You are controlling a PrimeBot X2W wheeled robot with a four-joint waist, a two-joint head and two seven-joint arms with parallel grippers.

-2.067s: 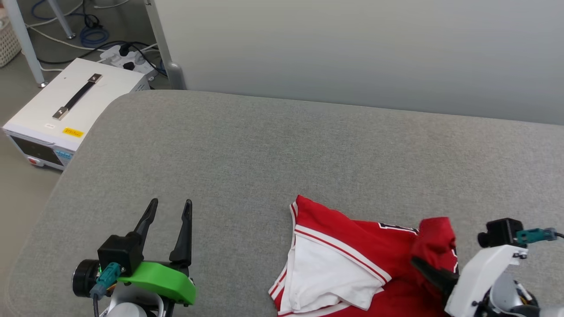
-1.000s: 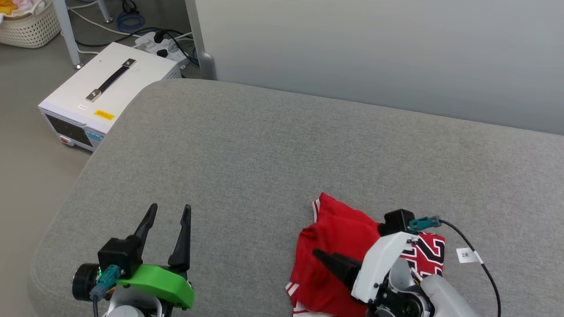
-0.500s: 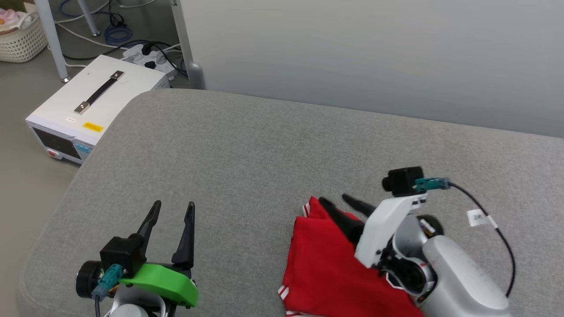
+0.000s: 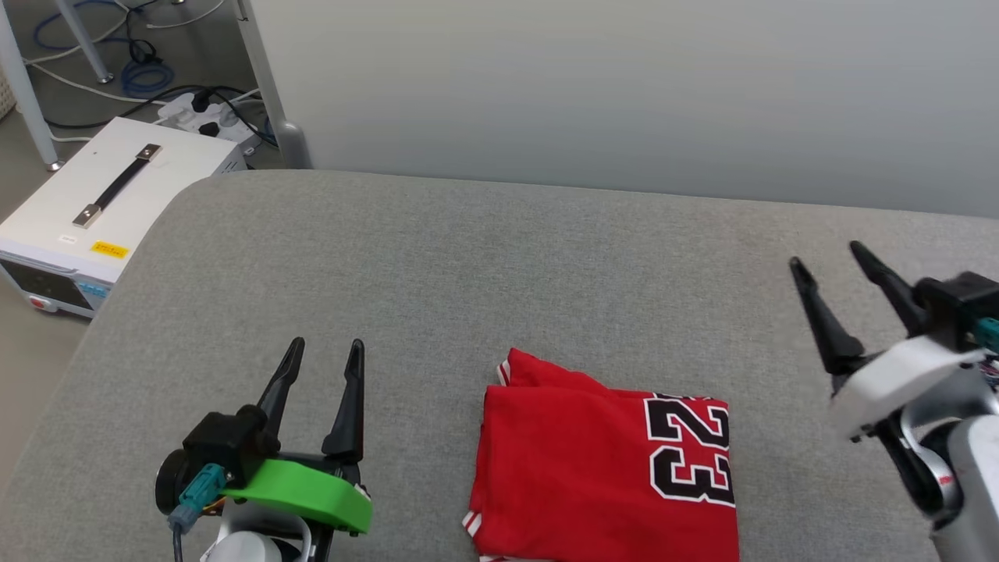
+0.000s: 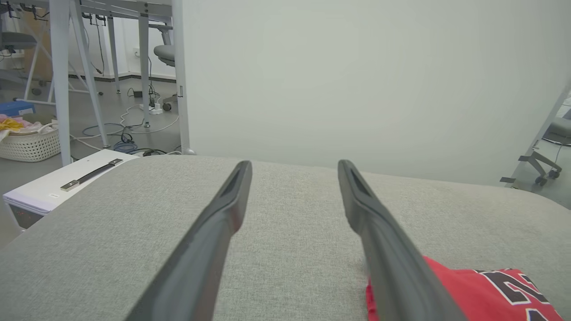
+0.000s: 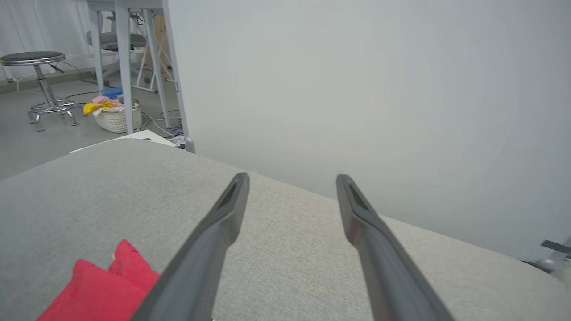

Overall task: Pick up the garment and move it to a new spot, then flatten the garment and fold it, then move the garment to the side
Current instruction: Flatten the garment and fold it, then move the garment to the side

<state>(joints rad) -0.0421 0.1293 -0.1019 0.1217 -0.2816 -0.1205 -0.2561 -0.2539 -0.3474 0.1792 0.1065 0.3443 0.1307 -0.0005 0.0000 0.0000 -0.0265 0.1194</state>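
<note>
The garment (image 4: pixel 593 468), a red shirt with a black "23" outlined in white, lies folded into a flat rectangle on the grey cushioned surface (image 4: pixel 499 265), near its front edge. My left gripper (image 4: pixel 325 351) stands open to the left of it, apart from the cloth, nothing between its fingers. My right gripper (image 4: pixel 827 259) is open and raised to the right of the garment, also apart from it. A red corner of the garment (image 5: pixel 482 294) lies at the lower right of the left wrist view. The garment (image 6: pixel 98 290) sits at the lower left of the right wrist view.
A white box with a black handle (image 4: pixel 94 211) sits on the floor off the surface's left edge, with cables and a power strip (image 4: pixel 203 109) behind it. A pale partition wall (image 4: pixel 624 86) rises along the surface's far edge. A wicker basket (image 5: pixel 29 142) stands further left.
My right gripper has lifted off the garment and swung away to the right, leaving it folded flat with the number up. The head camera has shifted. The left gripper has moved a little.
</note>
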